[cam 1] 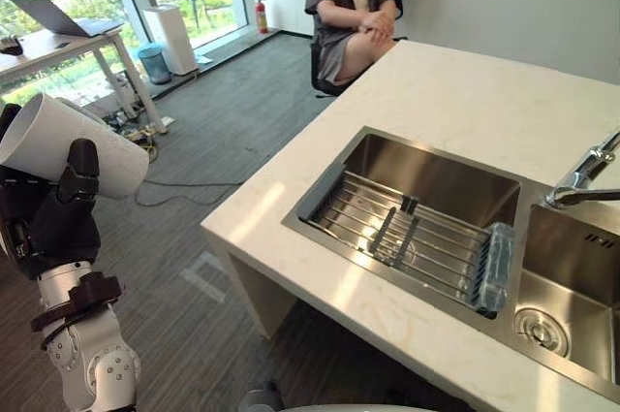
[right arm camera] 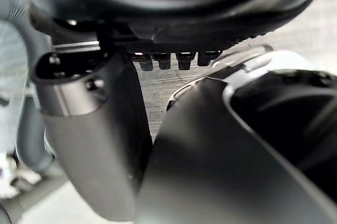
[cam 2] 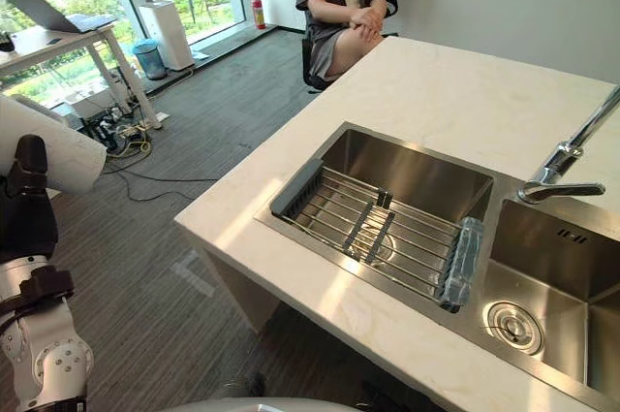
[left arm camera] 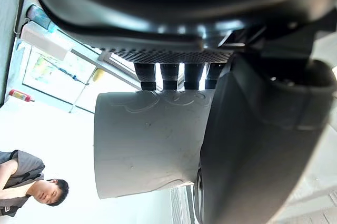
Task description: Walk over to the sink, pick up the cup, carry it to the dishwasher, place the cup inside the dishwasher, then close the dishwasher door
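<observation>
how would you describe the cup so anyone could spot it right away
Left of the white counter with the sink, over the grey floor, the left hand is raised. Its fingers wrap the cup: plain, white, tilted, the one thing there held in the air.

Long pale stone-topped bench (cam 1: 465,102) along the room's right. Sunk within the bench's top, silver wire rack (cam 1: 426,237), clear plastic bottle (cam 1: 494,267) lying at its right end; curved chrome tap (cam 1: 581,177) on the bench just right of that. Beyond the bench's far end, seated person (cam 1: 354,5), hands clasped on one knee. Well off to the bench's left, red fire extinguisher (cam 1: 261,15), white upright box unit (cam 1: 172,37), round blue bin (cam 1: 153,61), open grey laptop (cam 1: 58,16).
</observation>
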`<state>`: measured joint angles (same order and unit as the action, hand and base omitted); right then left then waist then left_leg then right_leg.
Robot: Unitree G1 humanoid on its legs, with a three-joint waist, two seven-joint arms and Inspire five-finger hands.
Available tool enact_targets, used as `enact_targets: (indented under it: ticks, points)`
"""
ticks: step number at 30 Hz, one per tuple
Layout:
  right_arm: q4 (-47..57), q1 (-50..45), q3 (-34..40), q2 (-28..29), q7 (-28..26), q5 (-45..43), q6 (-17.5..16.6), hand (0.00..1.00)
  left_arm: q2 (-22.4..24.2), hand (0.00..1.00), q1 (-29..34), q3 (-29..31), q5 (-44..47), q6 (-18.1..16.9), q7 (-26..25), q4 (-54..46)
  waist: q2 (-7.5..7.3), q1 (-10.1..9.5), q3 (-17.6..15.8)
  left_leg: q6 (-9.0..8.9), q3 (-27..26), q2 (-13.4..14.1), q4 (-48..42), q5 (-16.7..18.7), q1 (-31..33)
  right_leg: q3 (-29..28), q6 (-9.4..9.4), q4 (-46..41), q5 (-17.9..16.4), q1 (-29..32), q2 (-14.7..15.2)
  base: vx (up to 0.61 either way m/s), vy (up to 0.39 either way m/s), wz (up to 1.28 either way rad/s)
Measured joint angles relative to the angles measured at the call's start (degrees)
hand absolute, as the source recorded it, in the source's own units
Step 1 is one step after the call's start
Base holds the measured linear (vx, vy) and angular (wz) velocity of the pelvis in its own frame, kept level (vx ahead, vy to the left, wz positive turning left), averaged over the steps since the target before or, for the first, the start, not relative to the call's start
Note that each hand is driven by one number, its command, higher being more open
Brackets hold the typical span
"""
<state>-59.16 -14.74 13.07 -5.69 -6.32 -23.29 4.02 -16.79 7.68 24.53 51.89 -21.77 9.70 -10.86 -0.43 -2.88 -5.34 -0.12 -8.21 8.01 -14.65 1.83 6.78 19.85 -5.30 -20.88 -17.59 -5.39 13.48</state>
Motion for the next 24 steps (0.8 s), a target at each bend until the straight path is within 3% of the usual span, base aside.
enact_targets:
  ticks: [1,2,3,4,5,6,7,9,10,11,13,15,17,18,19,20,21,22,23,24]
  points:
    - [-0.02,-0.2,0.15,-0.17,-0.02,-0.04,0.01,1.0,-0.91,0.0,-0.72,-0.11,-0.02,0.0,1.01,0.02,0.21,0.23,0.17,0.78,-3.13,0.72,-3.98,0.46,0.1,1.47,-0.39,0.0,0.2,-0.67,1.06,-0.01,0.094,0.88]
    - [-0.1,-0.48,1.33,-1.01,-0.29,-0.03,-0.08,1.0,-1.31,0.0,-2.19,-0.58,-0.03,-0.02,1.64,0.35,1.98,0.56,0.8,1.39,-6.68,1.24,-4.79,0.71,0.12,3.17,-0.91,-0.56,-0.03,-1.39,0.51,0.02,0.082,0.96]
    - [-0.7,-0.11,2.35,-0.73,-0.36,-0.01,-0.22,1.0,-1.67,0.0,-3.82,-1.08,-0.05,0.02,1.75,1.22,2.27,1.06,0.79,1.2,-7.22,0.7,-4.86,0.34,0.74,3.34,-0.33,-0.66,-0.74,-1.25,0.67,-0.02,0.076,1.3]
    - [-2.4,1.13,3.23,-0.83,-0.84,-0.02,-0.39,1.0,-1.74,0.0,-7.22,-2.6,-0.06,0.08,1.5,3.89,2.88,1.85,0.72,3.51,-5.61,-1.11,-2.23,-1.77,1.83,1.95,1.83,0.78,-1.92,-0.99,-1.56,-0.13,0.016,1.66]
    - [-3.51,1.69,3.91,-0.64,-1.22,-0.1,-0.5,1.0,-1.17,0.0,-9.85,-3.73,-0.14,0.51,1.38,6.45,2.96,3.68,0.93,5.72,-2.59,-3.91,4.95,-6.49,1.35,0.79,4.34,4.09,-0.88,-1.13,-4.4,-0.14,-0.013,2.37]
    - [-3.79,1.7,5.53,0.12,-1.39,-0.37,-0.71,1.0,0.13,0.0,-12.63,-4.31,-0.32,1.45,1.2,8.38,2.11,5.96,1.19,11.45,-12.93,-2.58,5.51,-1.34,0.98,3.89,3.05,6.84,2.66,-1.72,-3.43,-0.14,-0.052,2.5]
    - [-3.36,1.85,6.7,0.26,-1.03,-1.74,-0.97,1.0,0.79,0.0,-15.68,-6.44,-0.17,1.49,1.16,11.47,2.65,6.39,0.43,10.9,-28.23,4.09,-3.74,2.09,0.7,8.91,2.63,5.71,2.77,-2.17,-1.51,-0.04,-0.034,2.12]
    - [-3.49,0.8,9.18,-0.74,-0.38,-3.87,-0.73,1.0,0.86,0.0,-16.6,-11.95,-0.18,1.59,1.27,15.65,3.34,7.15,0.29,10.91,-42.33,11.08,-9.22,0.15,-5.42,14.58,2.81,2.97,2.65,-3.72,1.04,0.03,0.092,1.74]
    - [-3.95,0.68,11.2,-1.93,0.19,-4.38,-0.68,1.0,0.96,0.0,-16.84,-16.58,-0.2,1.63,1.4,16.2,4.42,7.6,0.28,7.38,-43.44,10.88,-8.04,-1.29,-7.98,17.22,2.24,1.8,2.19,-5.31,2.82,0.09,0.174,1.56]
    - [-4.61,1.16,12.27,-2.45,0.45,-4.44,-0.56,1.0,1.12,0.0,-17.06,-18.48,-0.32,1.65,1.63,16.08,4.47,7.72,-0.26,7.03,-43.22,9.36,-7.17,-1.1,-8.06,17.84,2.08,2.04,2.35,-6.1,3.53,0.1,0.215,1.26]
    - [-5.37,2.67,14.75,-3.11,0.61,-4.04,0.56,1.0,1.28,0.0,-17.79,-22.25,-1.27,1.67,1.9,14.86,4.55,7.55,-0.32,3.15,-38.98,4.61,-1.24,0.79,-9.19,18.96,0.71,3.2,4.09,-8.31,4.49,0.09,0.27,0.77]
    - [-5.42,3.63,15.72,-2.86,0.5,-2.17,1.37,1.0,1.3,0.0,-18.31,-23.42,-1.3,1.7,1.77,14.83,4.28,7.09,-0.27,1.7,-37.96,1.82,2.83,1.09,-11.01,19.45,0.06,2.07,4.59,-9.31,5.87,0.04,0.286,0.41]
    - [-5.39,4.2,15.82,-2.86,1.3,2.34,1.64,1.0,2.43,0.0,-18.25,-26.92,-1.49,2.78,1.7,12.17,3.54,6.54,-0.21,1.63,-34.95,-2.75,6.48,1.08,-11.98,19.47,-0.49,-2.01,5.79,-9.68,9.46,-0.01,0.266,0.75]
    - [-5.44,4.27,15.87,-3.14,1.71,3.0,1.62,1.0,3.0,0.0,-18.16,-28.25,-1.51,3.2,1.67,10.82,3.53,6.51,-0.21,1.83,-33.77,-3.67,7.03,1.2,-11.99,19.36,-0.75,-4.0,6.37,-9.7,10.56,0.02,0.188,1.32]
    - [-5.54,3.88,15.79,-3.71,2.57,3.15,2.07,1.0,4.88,0.0,-17.59,-32.36,-1.99,4.79,1.6,7.57,3.52,6.58,-0.22,2.61,-29.52,-5.84,7.77,1.76,-12.24,18.21,-1.09,-11.79,9.57,-8.68,13.57,0.05,0.127,1.32]
    - [-5.71,3.71,15.46,-4.17,2.69,3.12,2.39,1.0,5.76,0.0,-17.14,-34.23,-2.18,5.34,1.6,6.54,3.57,6.59,-0.19,2.87,-27.67,-6.75,8.1,1.97,-12.44,16.67,-0.82,-15.84,12.15,-7.66,14.76,0.13,0.195,1.76]
    - [-5.69,3.36,14.16,-4.9,2.68,2.17,2.58,1.0,7.68,0.0,-15.74,-37.86,-2.48,6.03,1.8,5.35,3.7,6.54,-0.12,3.15,-23.88,-7.79,9.6,2.17,-13.35,10.95,3.08,-23.44,20.07,-4.24,16.0,0.15,0.157,1.51]
    - [-5.43,3.48,12.55,-5.1,2.46,1.27,2.21,1.0,9.09,0.0,-14.29,-40.2,-2.64,6.48,1.82,4.83,3.9,6.71,0.06,3.94,-20.66,-8.52,10.59,2.45,-13.73,5.45,6.88,-28.81,23.9,-1.14,15.36,0.2,0.156,1.98]
    - [-4.93,4.29,9.67,-5.09,2.3,0.55,1.51,1.0,10.01,0.0,-12.79,-42.88,-2.72,6.62,1.65,5.26,3.64,7.28,-0.03,5.0,-15.79,-9.18,10.43,2.76,-13.17,-2.25,5.87,-34.12,15.15,3.25,10.94,0.16,0.056,1.81]
    - [-4.61,4.44,8.37,-5.16,2.34,0.23,1.36,1.0,10.47,0.0,-12.38,-44.48,-2.97,6.64,1.58,6.25,3.72,7.73,-0.09,5.03,-12.82,-9.32,10.3,2.89,-12.62,-5.28,5.68,-35.32,12.08,5.26,7.79,0.2,0.024,2.48]
